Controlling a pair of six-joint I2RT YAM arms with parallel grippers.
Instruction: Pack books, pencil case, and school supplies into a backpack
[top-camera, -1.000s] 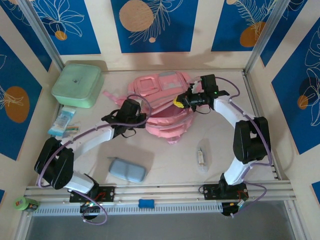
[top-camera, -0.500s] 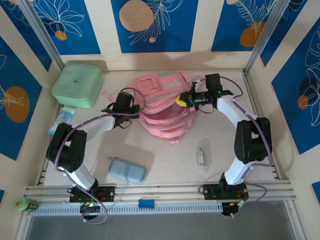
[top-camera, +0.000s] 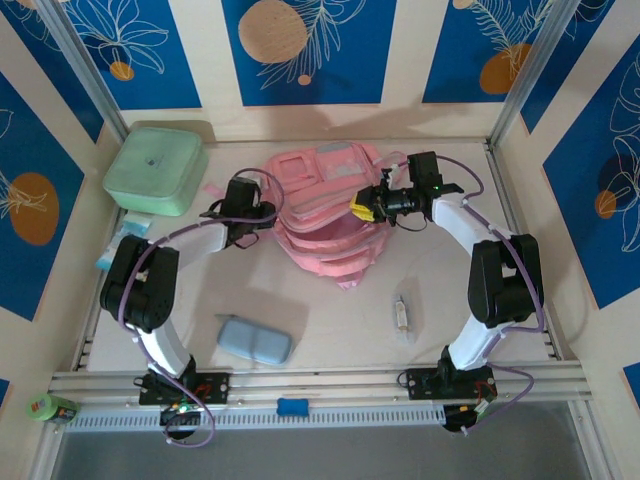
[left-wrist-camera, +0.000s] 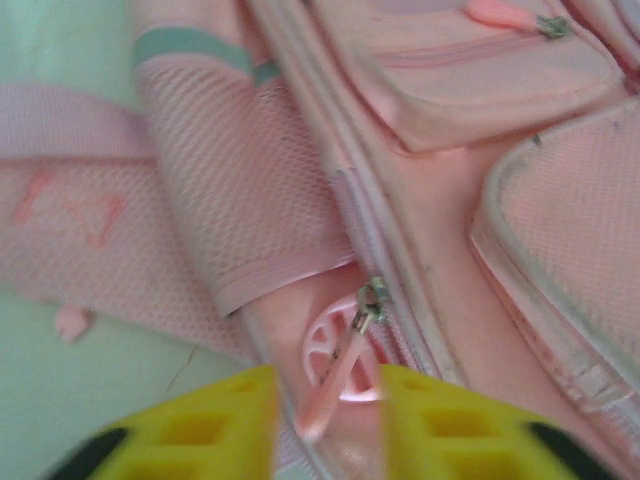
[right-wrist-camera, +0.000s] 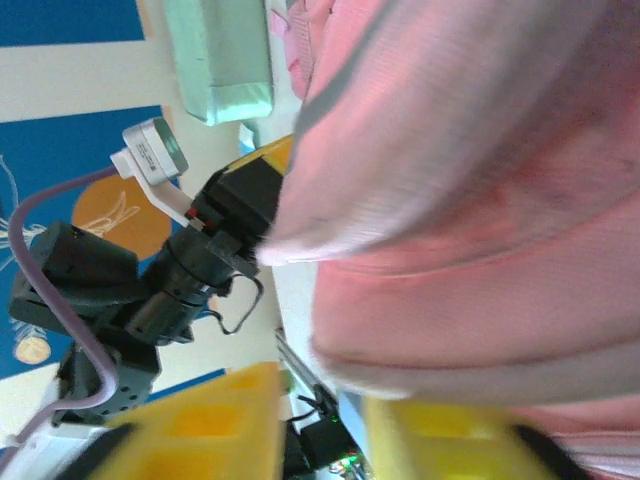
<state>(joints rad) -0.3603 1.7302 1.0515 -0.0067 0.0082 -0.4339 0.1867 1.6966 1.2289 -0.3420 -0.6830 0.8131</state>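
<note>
Left jaws apart astride zipper pull (left-wrist-camera: 342, 362), backpack (top-camera: 318, 172) 9 o'clock; right jaws apart at 3 o'clock rim; likely widening mouth.

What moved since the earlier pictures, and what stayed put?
The left gripper slid farther back along the backpack's left side, while its arm folded up. Its jaws now stand apart around a zipper pull. The right gripper barely shifted. The pencil case, wrapped stick and mint box stayed put.
</note>
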